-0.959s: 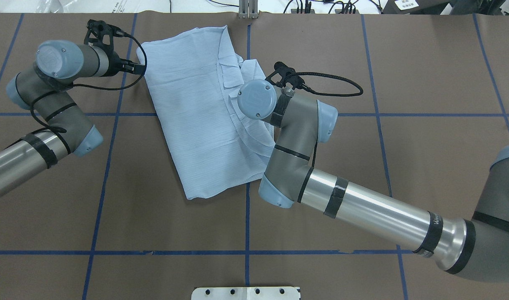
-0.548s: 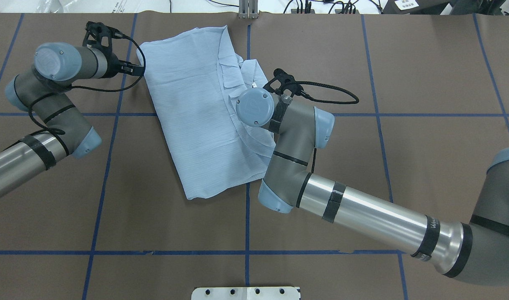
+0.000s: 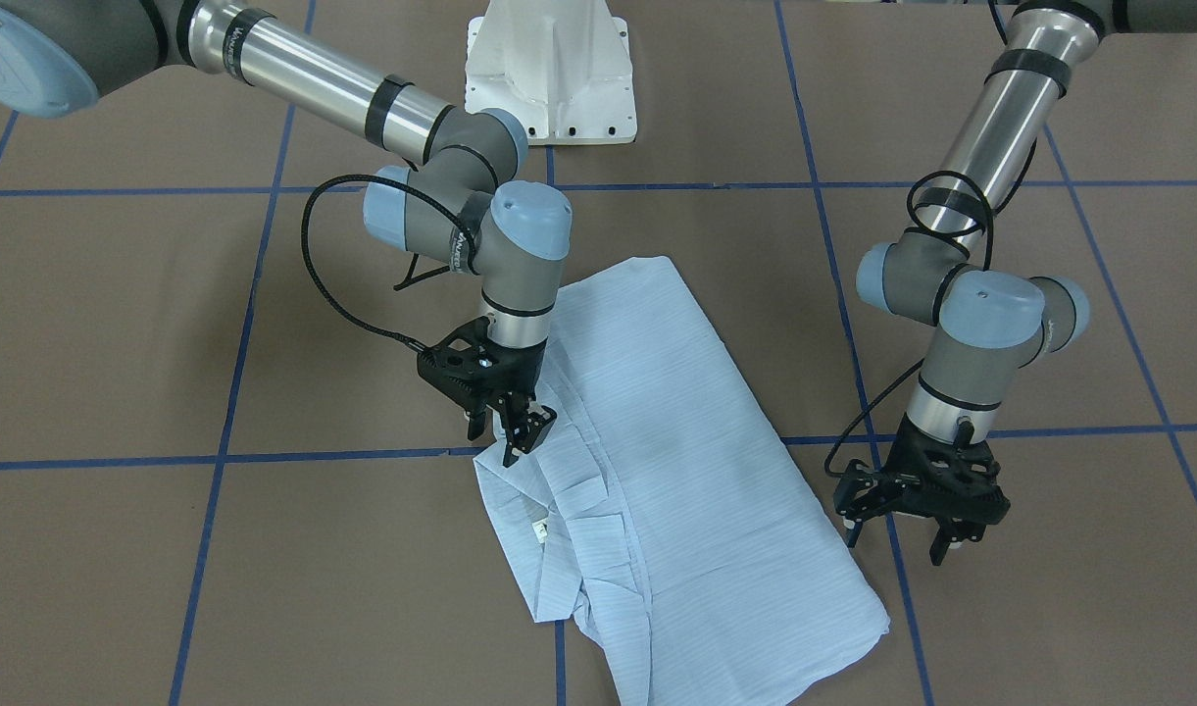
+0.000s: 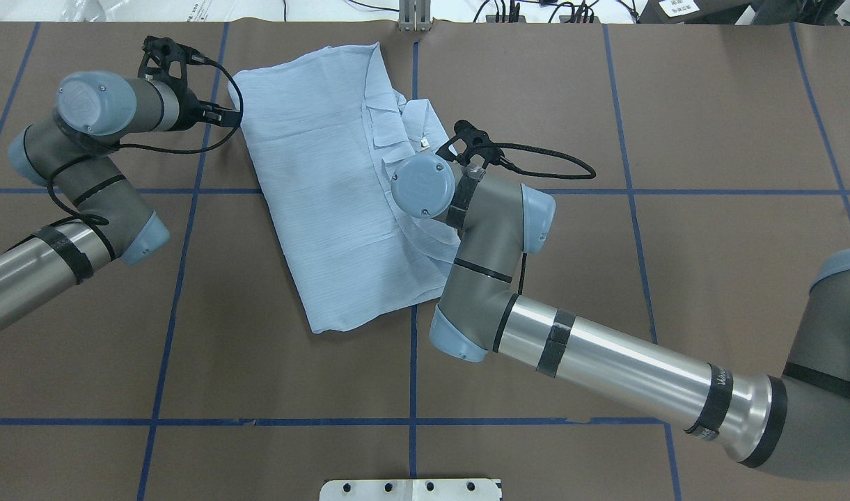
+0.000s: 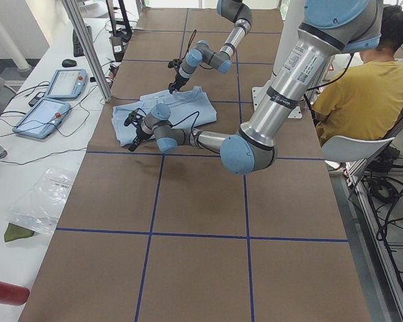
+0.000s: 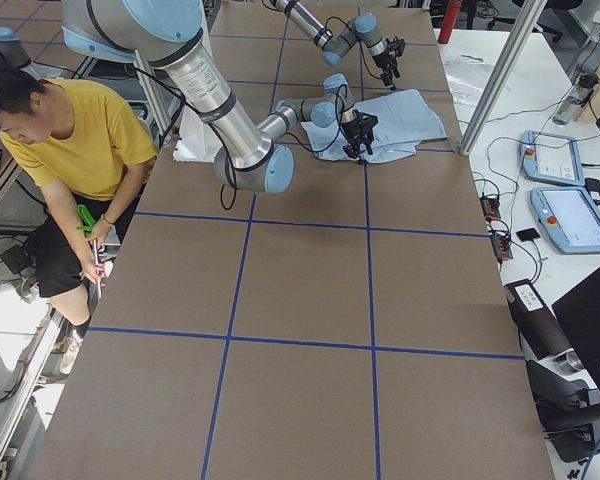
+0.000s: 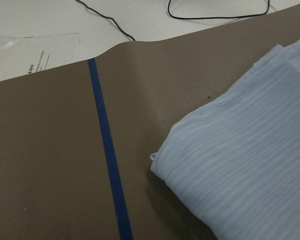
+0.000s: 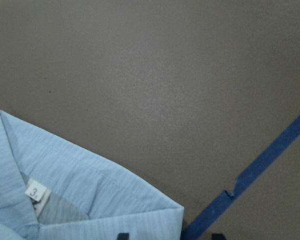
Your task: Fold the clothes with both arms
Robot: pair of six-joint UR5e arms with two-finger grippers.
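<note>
overhead and front cameras face each other across the shirt (image 4: 327, 209), wrist cameras close over its edges.

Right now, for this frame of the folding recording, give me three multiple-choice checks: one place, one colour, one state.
1. Where is the left hand relative to the shirt? A over its middle; B beside it, above the table; C under it.
2. What colour are the tape lines? A yellow; B white; C blue.
3. The left hand is: A open, holding nothing; B shut on a sleeve; C shut on the collar.
Key: 1 B, the front-facing view shows it off the cloth's edge. 2 C, every view shows blue lines. 3 A, its fingers stand apart with nothing between them.
</note>
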